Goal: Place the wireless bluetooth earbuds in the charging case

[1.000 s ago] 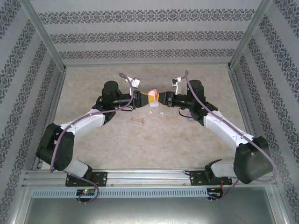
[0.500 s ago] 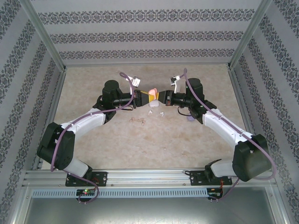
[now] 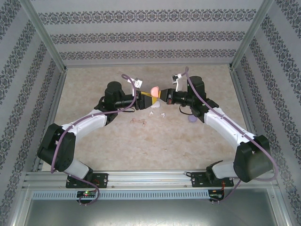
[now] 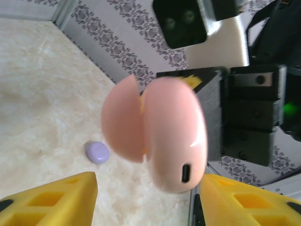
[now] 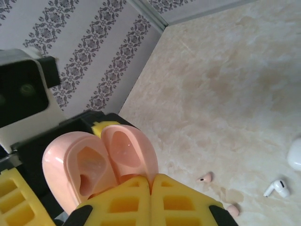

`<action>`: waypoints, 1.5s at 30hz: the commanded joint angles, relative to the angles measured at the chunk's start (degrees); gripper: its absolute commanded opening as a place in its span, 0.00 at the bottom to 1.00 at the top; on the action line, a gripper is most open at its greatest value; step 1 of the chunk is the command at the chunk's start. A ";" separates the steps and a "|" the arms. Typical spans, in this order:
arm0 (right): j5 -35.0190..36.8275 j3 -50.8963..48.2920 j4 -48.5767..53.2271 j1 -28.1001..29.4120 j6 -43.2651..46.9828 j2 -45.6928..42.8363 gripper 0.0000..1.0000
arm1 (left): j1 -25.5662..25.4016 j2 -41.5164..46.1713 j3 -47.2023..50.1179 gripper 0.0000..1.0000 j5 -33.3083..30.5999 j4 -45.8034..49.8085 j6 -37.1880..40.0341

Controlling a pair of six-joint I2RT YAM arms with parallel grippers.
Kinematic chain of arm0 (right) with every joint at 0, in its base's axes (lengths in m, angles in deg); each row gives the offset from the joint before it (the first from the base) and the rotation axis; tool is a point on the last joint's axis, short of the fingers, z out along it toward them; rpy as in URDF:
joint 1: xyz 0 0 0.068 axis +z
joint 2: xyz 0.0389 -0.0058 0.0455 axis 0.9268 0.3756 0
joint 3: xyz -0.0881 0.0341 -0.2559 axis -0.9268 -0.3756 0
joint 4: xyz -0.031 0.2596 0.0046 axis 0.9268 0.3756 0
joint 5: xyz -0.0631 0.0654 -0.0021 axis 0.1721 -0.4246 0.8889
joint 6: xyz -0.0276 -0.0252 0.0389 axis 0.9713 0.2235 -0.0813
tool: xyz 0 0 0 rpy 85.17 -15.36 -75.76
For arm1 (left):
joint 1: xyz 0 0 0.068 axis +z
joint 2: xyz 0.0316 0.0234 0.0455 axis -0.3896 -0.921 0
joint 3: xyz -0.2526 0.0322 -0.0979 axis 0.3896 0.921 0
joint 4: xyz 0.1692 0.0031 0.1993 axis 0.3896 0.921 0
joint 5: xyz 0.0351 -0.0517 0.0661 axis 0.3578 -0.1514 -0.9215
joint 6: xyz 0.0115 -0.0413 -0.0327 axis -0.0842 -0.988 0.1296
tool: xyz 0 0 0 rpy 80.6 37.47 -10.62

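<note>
Over table (image 5: 225, 94), case (image 5: 127, 150) in right gripper (image 5: 151, 182)

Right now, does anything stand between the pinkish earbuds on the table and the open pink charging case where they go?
Nothing visible does. The pink charging case, pinched by the right gripper above the table, stands open and its inside looks empty. Both pinkish earbuds lie uncovered on the table.

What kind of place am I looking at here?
Probably a robot test booth: a left arm and right arm bolted to a metal rail, a marble-look tabletop framed by aluminium posts, wallpaper-patterned panels around.
</note>
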 commanded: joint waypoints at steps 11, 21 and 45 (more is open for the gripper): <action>6.10 10.93 13.53 -1.27 12.83 2.77 0.00 | 6.41 6.82 -10.15 0.72 0.61 25.23 16.44; 7.80 24.90 32.74 0.33 34.89 7.58 0.00 | 8.42 -2.10 -28.97 0.72 11.70 57.57 36.68; 9.91 33.52 42.64 6.34 43.84 12.33 0.00 | 8.15 -15.60 -46.13 0.63 22.07 83.02 52.77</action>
